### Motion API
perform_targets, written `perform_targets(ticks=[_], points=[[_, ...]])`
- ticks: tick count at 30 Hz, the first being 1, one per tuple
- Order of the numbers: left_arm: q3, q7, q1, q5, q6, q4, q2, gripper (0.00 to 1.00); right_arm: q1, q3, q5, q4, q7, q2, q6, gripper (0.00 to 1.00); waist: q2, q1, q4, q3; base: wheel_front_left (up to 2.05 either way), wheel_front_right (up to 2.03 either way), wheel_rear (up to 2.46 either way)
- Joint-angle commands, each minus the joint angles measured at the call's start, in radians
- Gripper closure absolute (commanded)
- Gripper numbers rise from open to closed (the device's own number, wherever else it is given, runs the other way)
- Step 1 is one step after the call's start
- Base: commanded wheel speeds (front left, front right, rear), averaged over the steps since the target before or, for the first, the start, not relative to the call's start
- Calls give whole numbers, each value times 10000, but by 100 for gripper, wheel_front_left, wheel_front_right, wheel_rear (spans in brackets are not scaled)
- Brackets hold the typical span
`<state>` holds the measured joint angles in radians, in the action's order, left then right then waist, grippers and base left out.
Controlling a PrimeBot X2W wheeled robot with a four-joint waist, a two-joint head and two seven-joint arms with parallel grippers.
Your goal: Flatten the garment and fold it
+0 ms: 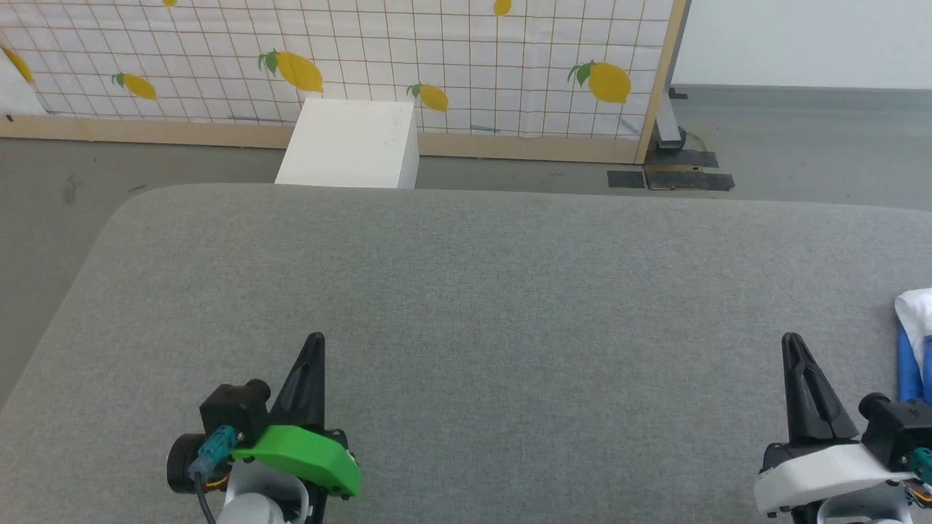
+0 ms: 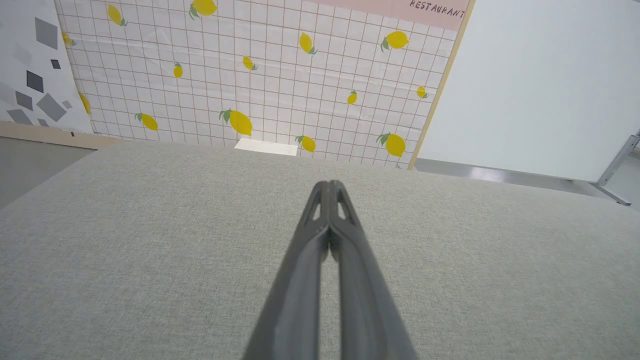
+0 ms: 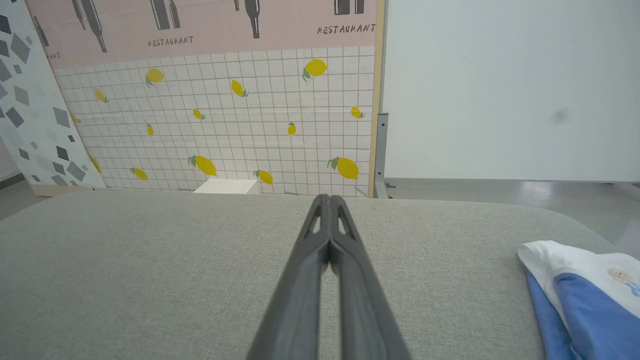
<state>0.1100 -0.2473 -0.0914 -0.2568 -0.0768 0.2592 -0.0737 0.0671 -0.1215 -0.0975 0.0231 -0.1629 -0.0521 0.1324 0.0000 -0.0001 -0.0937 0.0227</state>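
The left tool (image 1: pixel 315 340) and right tool (image 1: pixel 791 340) were pressed together, empty. The garment (image 3: pixel 580 272) lay at the bench's (image 1: pixel 466 291) right edge.

Garment (image 1: pixel 916 342) lies on the surface (image 1: pixel 510 291) at its right edge. Right end effector (image 1: pixel 791 342) over the surface's near right, left end effector (image 1: pixel 315 340) over its near left. Box (image 1: pixel 353 145) behind the surface's far edge; panel (image 1: pixel 364 65) farther behind.
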Motion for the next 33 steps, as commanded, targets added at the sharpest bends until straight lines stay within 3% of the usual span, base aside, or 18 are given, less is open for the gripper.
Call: perform_targets(ticks=[1,33], points=[[-48,69,56,157,48,-91,14,100,-41,50,48,-14,58,1,-1,100,0,1,13,-4,0,0,0],[-330,713,286,804,241,-761,74,100,-210,362,296,-72,479,6,-5,100,0,1,261,-64,0,0,0]])
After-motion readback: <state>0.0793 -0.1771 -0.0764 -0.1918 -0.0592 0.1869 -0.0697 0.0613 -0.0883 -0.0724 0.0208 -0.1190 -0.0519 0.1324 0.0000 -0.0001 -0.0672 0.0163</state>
